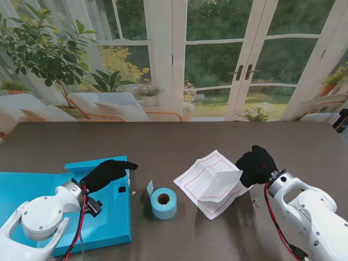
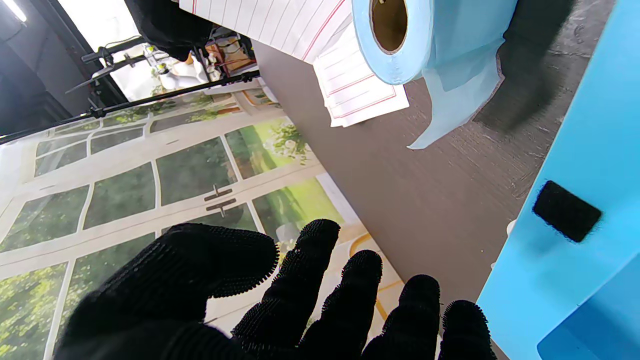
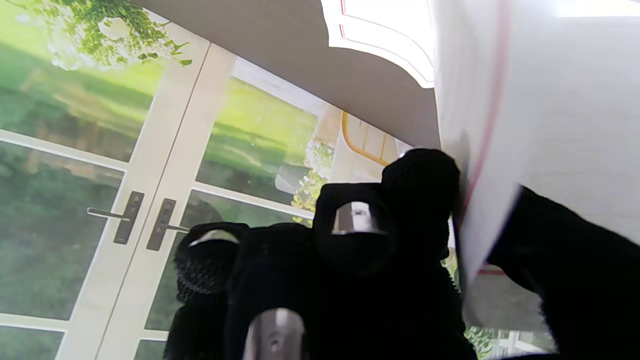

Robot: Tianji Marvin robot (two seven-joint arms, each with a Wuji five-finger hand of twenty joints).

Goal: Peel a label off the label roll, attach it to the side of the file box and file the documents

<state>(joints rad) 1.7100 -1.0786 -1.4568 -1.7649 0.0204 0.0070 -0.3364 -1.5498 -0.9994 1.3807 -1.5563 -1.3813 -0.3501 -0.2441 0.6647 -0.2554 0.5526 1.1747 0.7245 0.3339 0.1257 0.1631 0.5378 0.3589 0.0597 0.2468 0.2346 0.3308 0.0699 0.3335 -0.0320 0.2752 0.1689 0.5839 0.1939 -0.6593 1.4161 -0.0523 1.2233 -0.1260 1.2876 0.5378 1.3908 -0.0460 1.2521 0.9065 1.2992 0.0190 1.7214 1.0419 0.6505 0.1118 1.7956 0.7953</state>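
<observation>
The blue file box [image 1: 49, 187] lies opened flat at the left, its black fastener patch [image 2: 566, 210] showing on the flap. My left hand [image 1: 107, 172] hovers over the box's far right corner, fingers [image 2: 310, 280] spread, holding nothing. A blue label roll [image 1: 163, 203] stands just right of the box with a loose tail [image 2: 452, 107] hanging off it. White red-lined documents [image 1: 206, 182] lie right of the roll. My right hand [image 1: 257, 165] pinches the right edge of the top sheet [image 3: 530, 125], which is lifted and curled between thumb and fingers.
The dark brown table [image 1: 179, 141] runs back to a printed backdrop of garden doors and plants. My white forearms rise from both near corners. A small pale speck [image 1: 254, 203] lies near my right wrist.
</observation>
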